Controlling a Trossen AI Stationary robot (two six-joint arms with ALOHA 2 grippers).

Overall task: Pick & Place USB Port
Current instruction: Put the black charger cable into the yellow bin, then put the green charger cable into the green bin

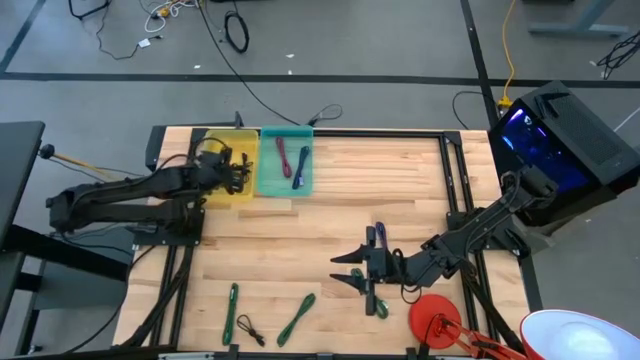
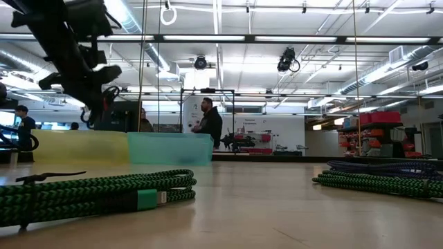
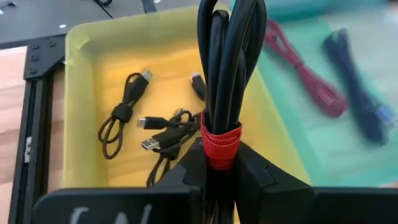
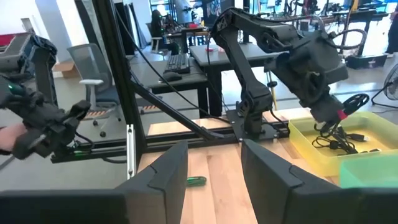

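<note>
I've got the left claw clamped on the black cable bundle, its long axis upright, hanging directly over the yellow bin at the tabletop's far left, while my right claw waits apart, near-centre.

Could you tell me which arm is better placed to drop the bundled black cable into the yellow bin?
The left arm. Its pincer is shut on the black cable bundle directly above the yellow bin. The right pincer is open and empty, near the table's front, far from that bin.
</note>
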